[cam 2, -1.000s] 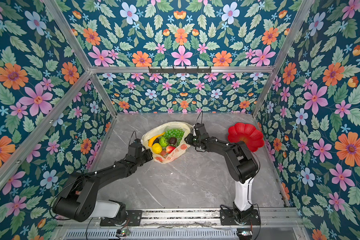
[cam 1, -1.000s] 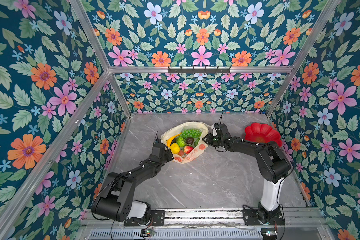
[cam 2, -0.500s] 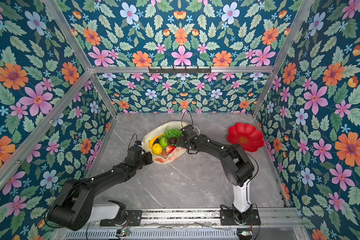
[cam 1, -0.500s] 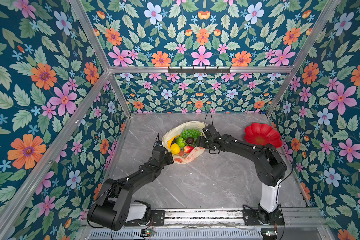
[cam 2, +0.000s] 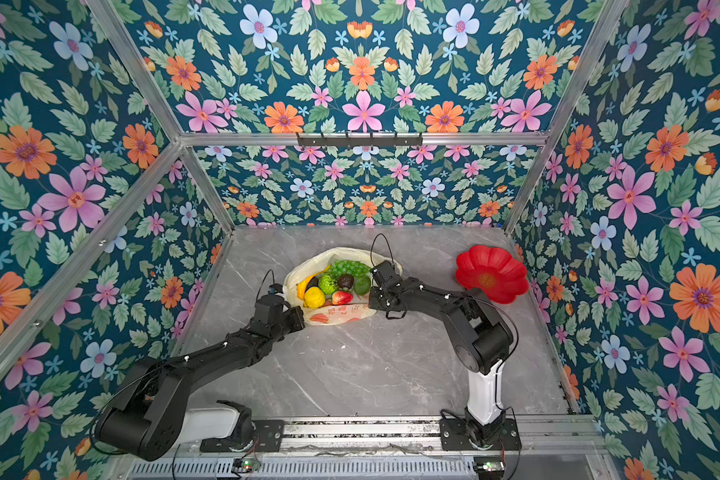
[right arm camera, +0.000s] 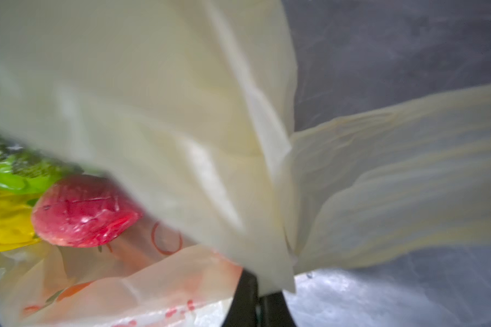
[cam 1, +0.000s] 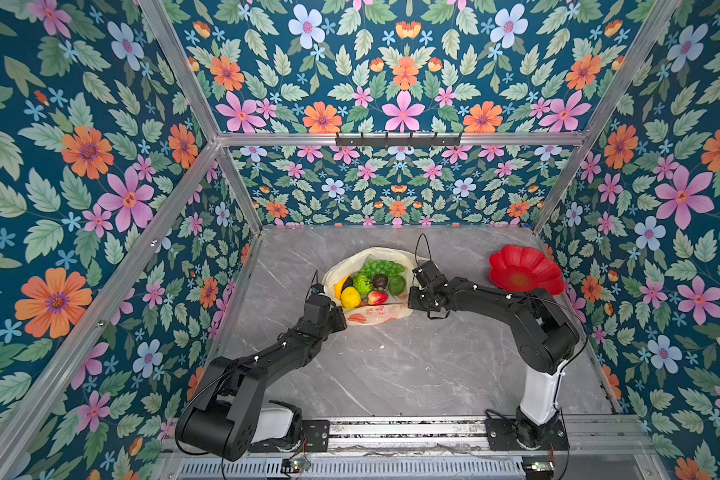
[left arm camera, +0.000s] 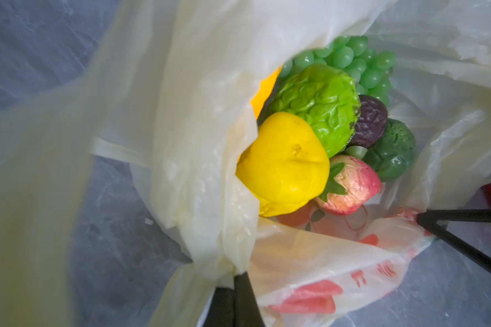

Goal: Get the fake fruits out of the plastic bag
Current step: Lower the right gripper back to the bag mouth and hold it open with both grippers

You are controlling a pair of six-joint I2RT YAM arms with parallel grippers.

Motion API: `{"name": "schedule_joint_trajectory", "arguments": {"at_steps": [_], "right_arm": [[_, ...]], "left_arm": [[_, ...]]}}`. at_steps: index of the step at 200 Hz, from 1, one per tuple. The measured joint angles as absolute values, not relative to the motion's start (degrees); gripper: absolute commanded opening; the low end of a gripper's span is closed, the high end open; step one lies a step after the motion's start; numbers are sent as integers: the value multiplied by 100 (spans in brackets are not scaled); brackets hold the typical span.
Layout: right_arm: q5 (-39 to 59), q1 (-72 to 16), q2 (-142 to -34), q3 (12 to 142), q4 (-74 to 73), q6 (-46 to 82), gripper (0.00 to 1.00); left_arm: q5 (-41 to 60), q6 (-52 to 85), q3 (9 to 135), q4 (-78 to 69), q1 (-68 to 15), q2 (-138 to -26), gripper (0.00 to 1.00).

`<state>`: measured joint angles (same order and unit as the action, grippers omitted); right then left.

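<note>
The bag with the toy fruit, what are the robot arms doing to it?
Both arms pinch the plastic bag by its rim, left jaws on one side, right jaws on the opposite side, its mouth spread open. The fake fruits lie inside; none is out yet. The red plate stands apart.

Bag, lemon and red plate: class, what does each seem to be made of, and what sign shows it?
The bag looks like thin plastic film: translucent cream, finely creased. The lemon is probably moulded plastic: smooth yellow skin with a soft sheen. The plate seems hard glossy plastic, judging by its moulded petals.
</note>
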<state>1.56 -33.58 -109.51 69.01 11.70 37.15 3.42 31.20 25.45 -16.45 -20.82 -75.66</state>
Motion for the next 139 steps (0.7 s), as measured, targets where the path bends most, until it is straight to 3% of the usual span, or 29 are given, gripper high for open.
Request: {"name": "schedule_joint_trajectory", "arguments": {"at_steps": [68,86,131,139], "right_arm": [[329,-3356,-11533,7465,893,3721,4],[351,-3365,-11526,7518,915,3708,14],[191,-3367,-10943,7236,1146,3623,61],[137,-3365,-10816,7190,1225,3607,65]], "left_arm": [[93,3267,2499,-1719,-1992,-7544,0],[64,3271,2467,-1719,-1925,-7498,0],[141,3269,2456,-1758,-1918,-7498,0],[150,3269,2458,-1758,-1918,-7505,0]]}}
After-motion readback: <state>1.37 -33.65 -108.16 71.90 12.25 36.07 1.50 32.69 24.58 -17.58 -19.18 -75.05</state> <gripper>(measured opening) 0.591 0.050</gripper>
